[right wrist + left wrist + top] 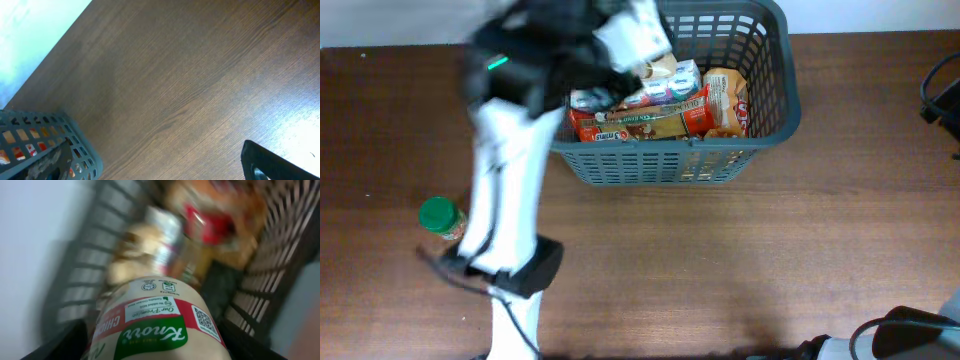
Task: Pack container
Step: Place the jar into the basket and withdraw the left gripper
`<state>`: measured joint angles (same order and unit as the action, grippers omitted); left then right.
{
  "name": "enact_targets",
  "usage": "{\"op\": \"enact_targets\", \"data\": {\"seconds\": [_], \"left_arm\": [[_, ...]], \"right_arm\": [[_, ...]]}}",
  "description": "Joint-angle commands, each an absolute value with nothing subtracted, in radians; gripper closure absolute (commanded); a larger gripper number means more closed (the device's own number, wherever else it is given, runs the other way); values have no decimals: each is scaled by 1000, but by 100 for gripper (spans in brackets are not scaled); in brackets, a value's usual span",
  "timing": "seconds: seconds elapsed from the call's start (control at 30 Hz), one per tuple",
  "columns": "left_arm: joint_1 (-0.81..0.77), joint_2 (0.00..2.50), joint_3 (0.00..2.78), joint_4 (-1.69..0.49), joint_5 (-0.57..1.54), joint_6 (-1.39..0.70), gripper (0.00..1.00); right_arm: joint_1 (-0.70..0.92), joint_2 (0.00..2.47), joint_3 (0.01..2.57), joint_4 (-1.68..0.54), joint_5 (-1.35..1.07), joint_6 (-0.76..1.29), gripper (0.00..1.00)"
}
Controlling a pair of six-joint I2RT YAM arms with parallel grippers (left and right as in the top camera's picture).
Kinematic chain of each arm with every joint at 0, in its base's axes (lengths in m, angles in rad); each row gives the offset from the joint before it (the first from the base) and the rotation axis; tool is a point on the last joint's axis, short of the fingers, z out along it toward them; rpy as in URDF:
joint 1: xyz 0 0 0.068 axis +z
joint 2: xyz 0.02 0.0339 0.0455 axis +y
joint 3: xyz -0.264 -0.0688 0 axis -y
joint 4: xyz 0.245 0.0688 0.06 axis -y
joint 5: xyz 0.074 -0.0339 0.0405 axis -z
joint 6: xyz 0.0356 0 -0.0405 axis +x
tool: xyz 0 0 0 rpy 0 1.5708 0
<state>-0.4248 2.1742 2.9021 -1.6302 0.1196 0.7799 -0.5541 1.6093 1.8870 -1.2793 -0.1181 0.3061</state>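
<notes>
The container [720, 165] is a dark grey lattice basket at the back of the table. Inside lie a red packet [640, 122], an orange bag [725, 100] and a white multipack [670, 82]. My left gripper [590, 92] hangs blurred over the basket's left end. In the left wrist view it is shut on a Knorr tub [155, 325] with a red, white and green label, held above the groceries between the basket's walls [280, 255]. Of my right gripper both dark fingers show, over bare table with nothing between them; a basket corner [75, 145] is at lower left.
A jar with a green lid [440, 217] stands on the wooden table at the left, beside the left arm's base [510, 270]. Dark cables and arm parts [940, 90] sit at the right edge.
</notes>
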Motion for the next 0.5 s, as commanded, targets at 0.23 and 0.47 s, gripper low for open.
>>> {"op": "enact_targets", "data": {"seconds": [0.23,0.47], "left_arm": [[-433,2218,2347,-1554,-58,963,98],[-420,2218,2141,-1477,-57,959,98]], "right_arm": [[-557,1613,1895,-1279,-123,305,1],[-557,1613,1895,-1279,-123,305,1]]}}
